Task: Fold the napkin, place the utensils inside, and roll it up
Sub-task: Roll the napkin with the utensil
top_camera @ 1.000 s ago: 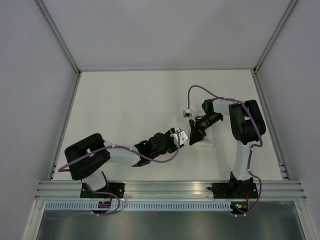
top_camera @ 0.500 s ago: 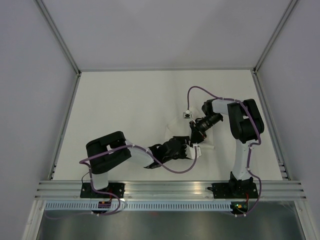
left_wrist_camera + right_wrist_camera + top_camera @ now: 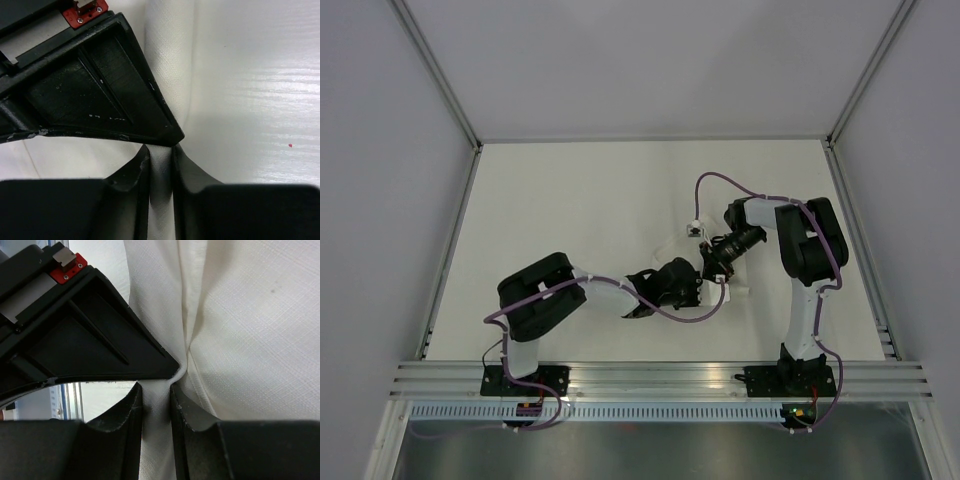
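The white napkin (image 3: pixel 732 290) is mostly hidden under both grippers near the table's middle right. My left gripper (image 3: pixel 705 288) is shut on a pinched ridge of the napkin (image 3: pixel 161 165); the cloth stands up between its fingers. My right gripper (image 3: pixel 712 270) is shut on another pinched fold of the napkin (image 3: pixel 156 400), right beside the left one. In the right wrist view the cloth (image 3: pixel 250 330) hangs in folds behind the fingers. No knife shows in any view.
A small white connector on the purple cable (image 3: pixel 694 227) hangs just beyond the grippers. Metal frame posts and grey walls bound the white table (image 3: pixel 570 220) on three sides. The rail (image 3: pixel 660 378) runs along the near edge.
My left arm has moved slightly right and toward the near side, bringing its gripper up against the right gripper at the napkin. The right gripper has hardly moved.
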Robot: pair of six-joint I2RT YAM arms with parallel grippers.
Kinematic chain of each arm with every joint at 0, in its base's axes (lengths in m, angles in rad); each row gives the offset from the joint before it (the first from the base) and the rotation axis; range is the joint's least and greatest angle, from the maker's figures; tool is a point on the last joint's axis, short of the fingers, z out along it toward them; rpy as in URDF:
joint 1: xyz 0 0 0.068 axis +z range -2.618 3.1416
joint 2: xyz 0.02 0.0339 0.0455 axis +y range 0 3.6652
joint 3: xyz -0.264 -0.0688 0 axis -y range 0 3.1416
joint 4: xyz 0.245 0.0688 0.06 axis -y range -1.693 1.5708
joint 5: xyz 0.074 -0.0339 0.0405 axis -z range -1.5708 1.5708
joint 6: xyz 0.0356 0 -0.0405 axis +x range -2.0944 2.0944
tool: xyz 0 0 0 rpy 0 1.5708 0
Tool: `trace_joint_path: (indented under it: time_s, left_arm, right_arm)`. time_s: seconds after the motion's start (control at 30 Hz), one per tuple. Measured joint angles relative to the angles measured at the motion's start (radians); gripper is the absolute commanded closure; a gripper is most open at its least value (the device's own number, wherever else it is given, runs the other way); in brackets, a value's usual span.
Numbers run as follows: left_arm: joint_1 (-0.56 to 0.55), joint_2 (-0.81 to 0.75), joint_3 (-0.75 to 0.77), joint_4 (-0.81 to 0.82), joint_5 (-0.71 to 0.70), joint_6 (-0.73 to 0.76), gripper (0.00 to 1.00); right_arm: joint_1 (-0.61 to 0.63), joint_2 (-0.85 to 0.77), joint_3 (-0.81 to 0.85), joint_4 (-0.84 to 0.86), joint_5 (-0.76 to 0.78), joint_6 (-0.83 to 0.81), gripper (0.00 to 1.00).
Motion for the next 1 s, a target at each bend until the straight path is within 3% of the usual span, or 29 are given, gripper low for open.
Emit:
trace_joint_path:
  time_s: [0.17,0.3,0.4,0.43,0.67,1.0]
  left_arm:
    - [0.024,0.012,0.066,-0.108,0.07,-0.037,0.95]
    - [0.056,0.023,0.109,-0.178,0.15,-0.068,0.98]
    - [0.081,0.031,0.134,-0.212,0.216,-0.093,0.98]
    - [0.089,0.035,0.144,-0.222,0.238,-0.105,0.98]
    - [0.126,0.069,0.187,-0.23,0.326,-0.166,0.98]
    - [0.171,0.095,0.212,-0.241,0.45,-0.227,0.98]
  right_arm:
    - [-0.009,-0.001,-0.003,-0.004,0.008,0.01,0.91]
    - [-0.011,-0.03,-0.031,0.04,0.013,0.04,0.66]
    - [-0.011,-0.075,-0.07,0.09,0.024,0.071,0.54]
    - [-0.011,-0.095,-0.084,0.106,0.033,0.083,0.45]
    - [-0.054,-0.169,-0.105,0.166,0.074,0.134,0.41]
    - [-0.256,-0.177,-0.023,0.151,0.055,0.1,0.4]
